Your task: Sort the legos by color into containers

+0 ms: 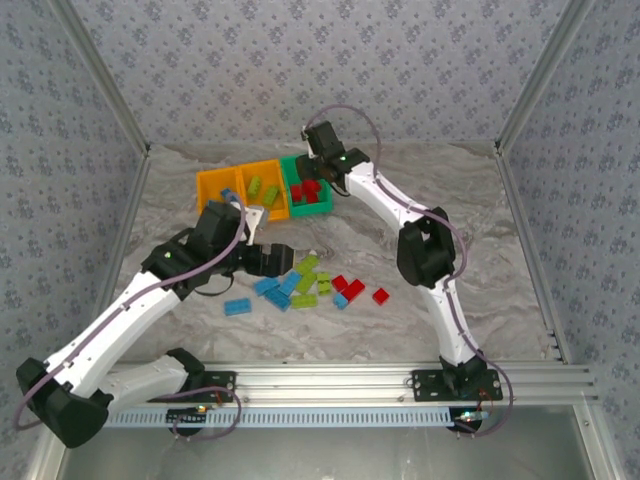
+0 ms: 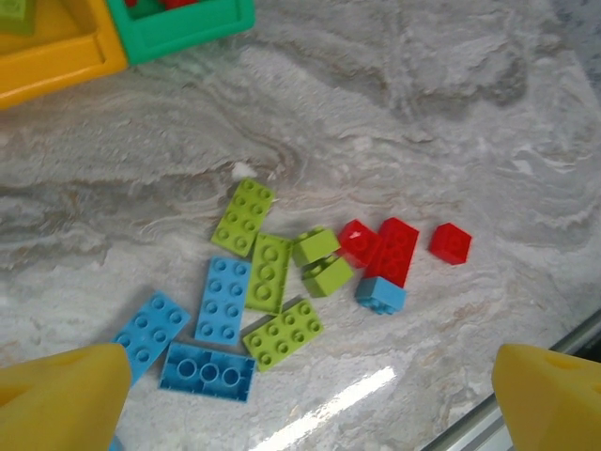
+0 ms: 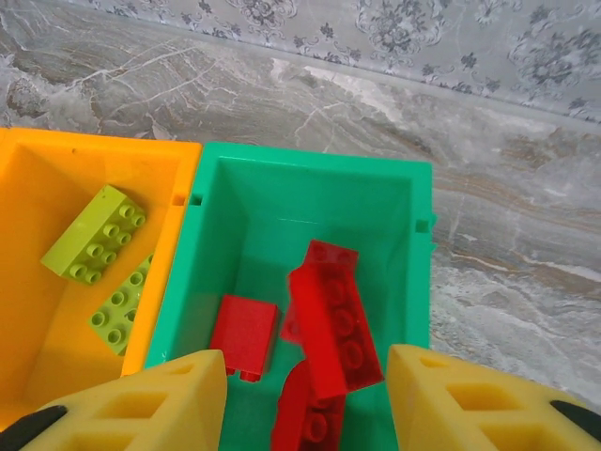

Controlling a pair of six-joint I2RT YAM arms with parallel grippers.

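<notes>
Left gripper (image 2: 310, 404): yellow fingers spread wide, nothing between them, above the loose pile of light blue, lime green and red studded plastic bricks (image 2: 282, 282) on the grey marbled table (image 2: 451, 113).

Right gripper (image 3: 305, 409): fingers parted over the green plastic bin (image 3: 418, 254). A long red brick (image 3: 333, 324) lies tilted between them, not pinched, with a gap on one side. A lower red brick is cut off by the frame edge.

The adjoining orange plastic bin (image 3: 38, 197) holds two lime bricks (image 3: 94, 233); its far side is cut off.

Bare table lies between pile and bins.
</notes>
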